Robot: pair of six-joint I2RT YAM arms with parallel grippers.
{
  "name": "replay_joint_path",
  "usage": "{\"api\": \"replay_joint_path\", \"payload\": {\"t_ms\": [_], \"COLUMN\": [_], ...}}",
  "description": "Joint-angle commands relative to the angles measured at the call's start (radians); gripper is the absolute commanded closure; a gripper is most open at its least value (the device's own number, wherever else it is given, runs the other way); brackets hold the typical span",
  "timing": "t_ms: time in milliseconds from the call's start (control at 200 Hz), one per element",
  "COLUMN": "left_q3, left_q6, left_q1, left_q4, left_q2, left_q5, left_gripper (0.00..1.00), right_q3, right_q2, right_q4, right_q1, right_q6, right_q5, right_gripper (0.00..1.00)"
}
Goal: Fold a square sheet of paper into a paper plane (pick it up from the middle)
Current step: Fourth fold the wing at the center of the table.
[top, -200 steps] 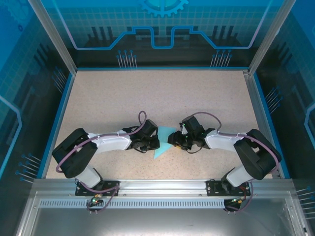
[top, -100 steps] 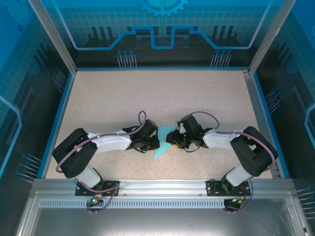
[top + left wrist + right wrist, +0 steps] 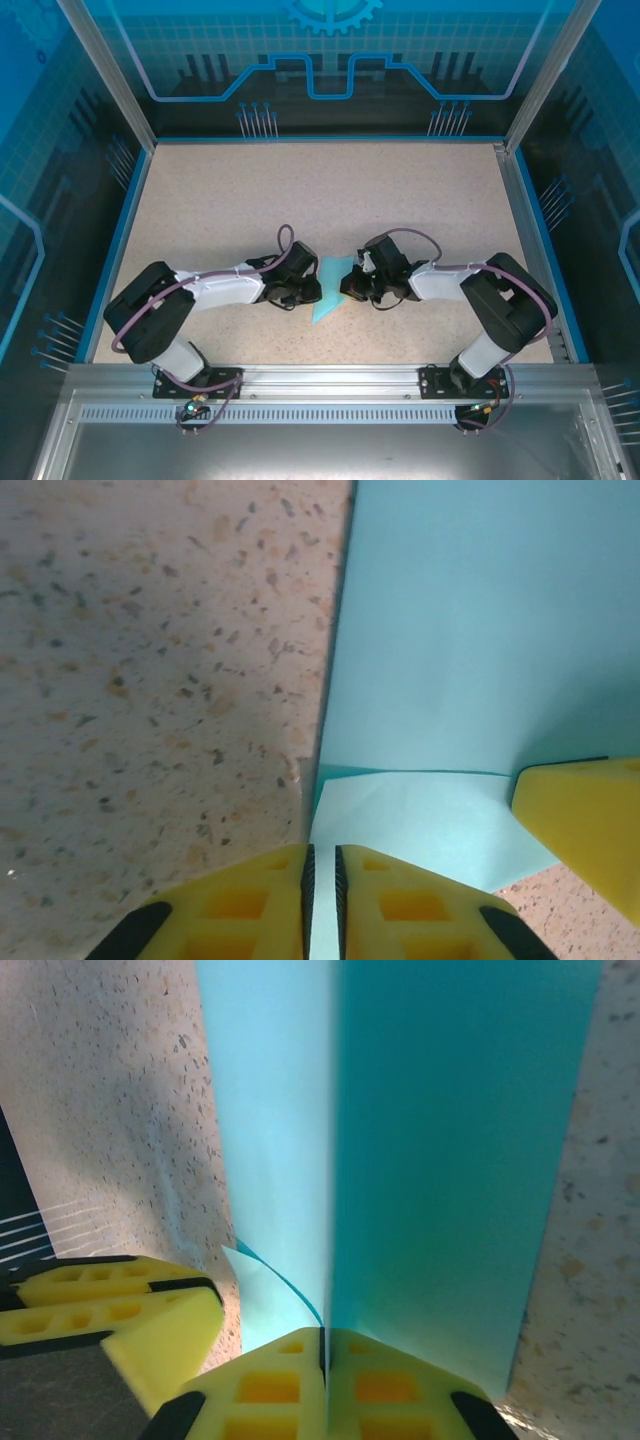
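One folded sheet of paper [image 3: 329,290] lies on the desk [image 3: 300,190], its long axis running far-to-near with the narrow end toward the bases. Two pincers: the right pincer [image 3: 323,1355] is clenched on its crease. The left pincer [image 3: 322,880] is a slit apart at its edge, and I cannot tell if it grips.

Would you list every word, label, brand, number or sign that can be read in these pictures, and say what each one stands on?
No readable text in any view.
Cyan sheet of paper: plain, unmarked.
Blue back panel: a gear emblem and circuit-like lines, no letters or numbers.
Speckled table: no marks.
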Motion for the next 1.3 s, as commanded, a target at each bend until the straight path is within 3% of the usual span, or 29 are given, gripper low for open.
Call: {"api": "replay_joint_path", "payload": {"t_ms": [0, 200, 390, 495, 665, 960, 1291], "left_q3": [0.029, 0.057, 0.078, 0.061, -0.038, -0.228, -0.230], "left_q6": [0.049, 0.107, 0.190, 0.239, 0.403, 0.655, 0.787], "left_q1": [0.017, 0.047, 0.058, 0.058, 0.053, -0.011, -0.028], "left_q4": [-0.082, -0.175, -0.192, -0.149, 0.060, 0.479, 0.663], "left_q2": [-0.096, -0.271, -0.395, -0.407, -0.378, -0.314, -0.118], "left_q5": [-0.038, -0.087, -0.090, -0.060, 0.048, 0.059, 0.074], "left_gripper": [0.78, 0.53, 0.33, 0.31, 0.29, 0.33, 0.38], "right_q3": [0.046, 0.159, 0.253, 0.280, 0.219, 0.136, 0.165], "right_q2": [-0.072, -0.214, -0.255, -0.263, -0.273, -0.248, -0.176], "right_q4": [-0.096, -0.302, -0.452, -0.460, -0.403, -0.299, -0.293], "right_q1": [0.019, 0.022, 0.022, 0.023, 0.028, 0.028, 0.030], "right_q6": [-0.030, -0.085, -0.070, -0.008, 0.125, 0.285, 0.363], "right_q5": [0.046, 0.149, 0.229, 0.259, 0.285, 0.309, 0.298], "right_gripper": [0.97, 0.98, 0.97, 0.97, 0.97, 0.96, 0.96]}}
